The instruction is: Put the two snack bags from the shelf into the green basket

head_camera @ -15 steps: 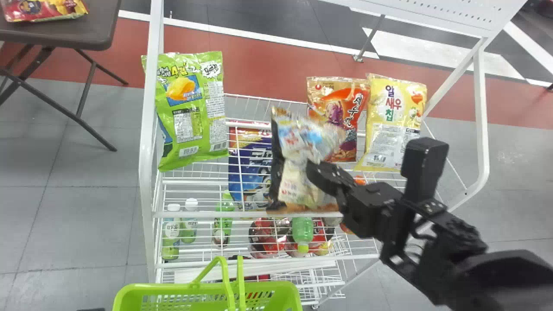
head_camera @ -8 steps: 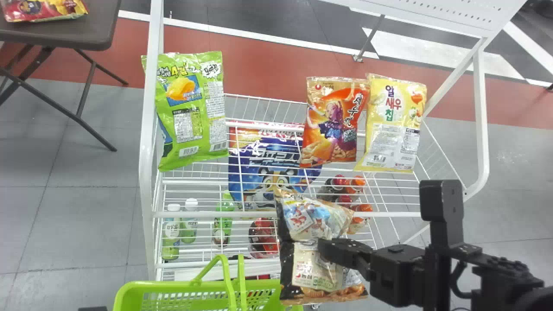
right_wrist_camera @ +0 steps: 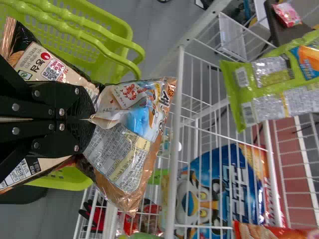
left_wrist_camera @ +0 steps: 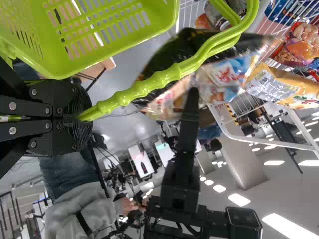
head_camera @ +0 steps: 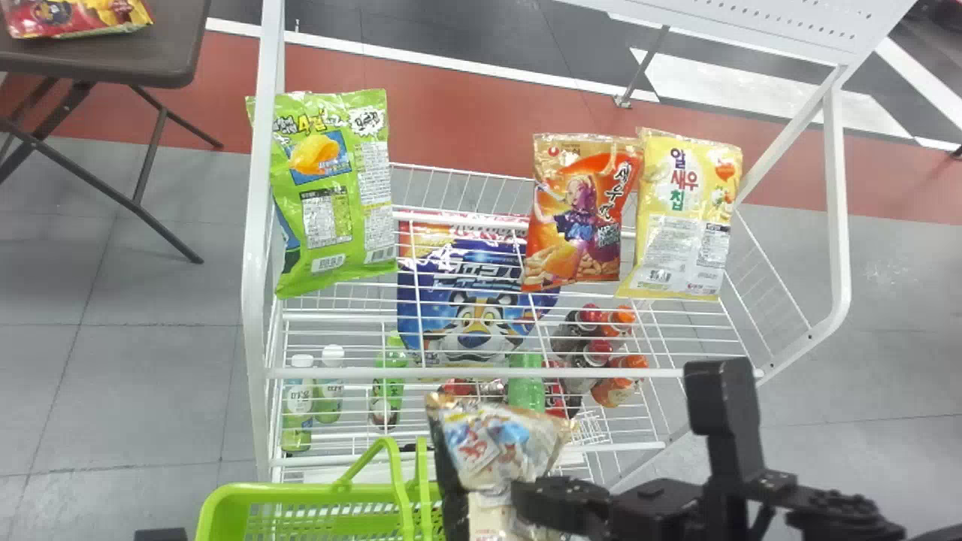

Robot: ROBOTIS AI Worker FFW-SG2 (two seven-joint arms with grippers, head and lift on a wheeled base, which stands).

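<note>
My right gripper [head_camera: 526,497] is shut on a dark snack bag [head_camera: 496,443], hanging in front of the right part of the green basket [head_camera: 225,497] in the head view. The right wrist view has the gripper [right_wrist_camera: 88,119] pinching the crumpled middle of the bag [right_wrist_camera: 124,154], with the basket [right_wrist_camera: 114,30] behind. A black part of my left gripper [head_camera: 160,535] shows at the head view's bottom edge. The left wrist view shows that gripper [left_wrist_camera: 82,118] shut on the basket handle [left_wrist_camera: 134,92]. Whether the bag touches the basket, I cannot tell.
A white wire rack [head_camera: 488,373] stands beyond the basket. Green [head_camera: 331,195], orange [head_camera: 579,218] and yellow [head_camera: 680,218] snack bags are at its upper level, a blue bag [head_camera: 466,293] and several bottles lower down. A brown table [head_camera: 150,64] stands at the far left.
My right gripper has carried the dark bag from in front of the shelf toward the bottom of the head view and lately leftward, over the basket's right part. The basket has shifted only slightly.
</note>
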